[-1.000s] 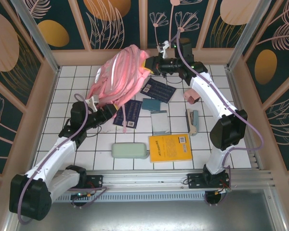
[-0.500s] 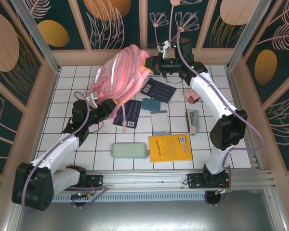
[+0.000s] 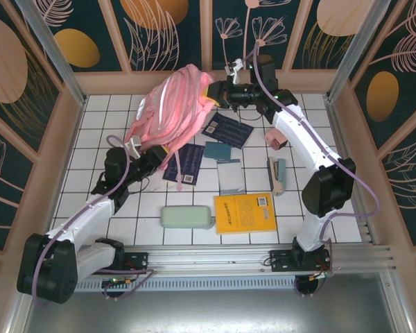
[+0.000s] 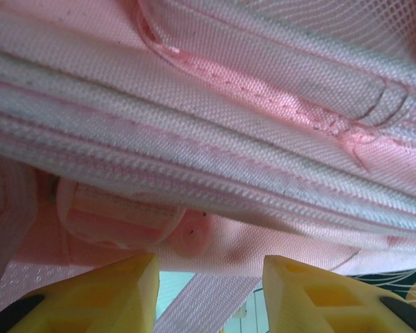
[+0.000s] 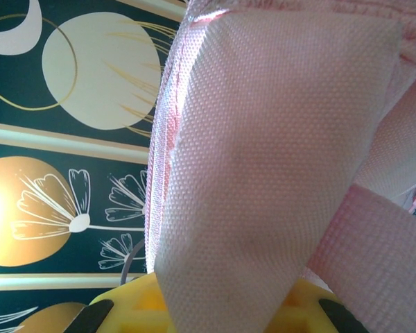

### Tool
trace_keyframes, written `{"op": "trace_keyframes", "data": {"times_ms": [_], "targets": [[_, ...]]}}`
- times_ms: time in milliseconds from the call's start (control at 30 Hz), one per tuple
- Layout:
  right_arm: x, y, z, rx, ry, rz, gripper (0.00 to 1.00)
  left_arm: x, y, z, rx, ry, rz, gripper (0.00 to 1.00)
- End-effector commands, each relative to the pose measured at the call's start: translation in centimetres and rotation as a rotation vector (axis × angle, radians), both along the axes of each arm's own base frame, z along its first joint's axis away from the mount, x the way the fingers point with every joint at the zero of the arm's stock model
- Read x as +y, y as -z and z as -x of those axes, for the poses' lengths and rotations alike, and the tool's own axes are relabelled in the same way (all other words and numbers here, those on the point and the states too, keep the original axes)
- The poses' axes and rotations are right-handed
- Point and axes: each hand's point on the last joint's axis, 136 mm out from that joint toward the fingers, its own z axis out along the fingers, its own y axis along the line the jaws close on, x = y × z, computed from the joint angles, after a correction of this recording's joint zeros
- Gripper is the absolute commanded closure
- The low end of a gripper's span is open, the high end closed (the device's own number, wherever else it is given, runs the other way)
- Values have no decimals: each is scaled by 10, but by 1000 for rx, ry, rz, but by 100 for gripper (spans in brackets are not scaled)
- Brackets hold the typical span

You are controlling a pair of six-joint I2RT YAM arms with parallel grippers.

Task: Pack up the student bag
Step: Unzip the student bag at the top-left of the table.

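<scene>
A: The left pincer (image 3: pixel 163 154) first — condition?
B: Its yellow fingers (image 4: pixel 104 298) stand partly apart at the bottom of the wrist view, pushed up under the student bag (image 3: pixel 170 114). A pink strap (image 4: pixel 208 302) runs through the gap. Whether it is pinched or only passes between them, I cannot tell. Just above the fingers sits a pink plastic buckle (image 4: pixel 114 218), with the bag's ribbed seams across the frame above it.
A: And the right pincer (image 3: pixel 215 93)?
B: Closed on the bag's top edge, upper centre of the overhead view. At the wrist, woven pink webbing drapes straight over its fingers (image 5: pixel 135 312).
A: Location of the bag?
B: Upper left-centre of the white tiled surface (image 3: pixel 97 177), near the back wall. It is bunched between the two pincers — the left at its lower edge, the right at its upper right.
A: Other items noted?
B: All loose on the surface, below and right of the bag. A dark blue booklet (image 3: pixel 227 130) lies just right of it. A second booklet (image 3: pixel 185 163) touches its lower edge. A grey notebook (image 3: pixel 229 177) lies centre frame, a yellow book (image 3: pixel 244 212) below that, and a pale green case (image 3: pixel 187 217) just beside the book on its left.
</scene>
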Motion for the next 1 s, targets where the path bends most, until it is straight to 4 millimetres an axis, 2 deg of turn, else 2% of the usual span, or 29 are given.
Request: {"op": "trace_keyframes", "data": {"times_ms": [0,200,433,700,800,933,967], "targets": [[7,-45,20,-108,-51,-62,100,2,-29,-13,-87,-19,-14,56],[6,-43,20,-113,-42,-42,100,3,-38,-14,-106,-13,-39,57],[6,-49,20,-119,-42,-53,100,5,-15,-10,-63,-21,-46,59],[19,-50,26,-119,-71,-60,100,5,-2,-16,-52,-24,-72,67],[25,-48,30,-125,-83,-50,100,6,-2,-22,-60,-27,-108,73],[27,-38,32,-143,-69,6,100,8,-11,-30,-93,-31,-168,97],[27,-34,31,-150,-61,27,100,9,-16,-31,-107,-30,-178,100]]}}
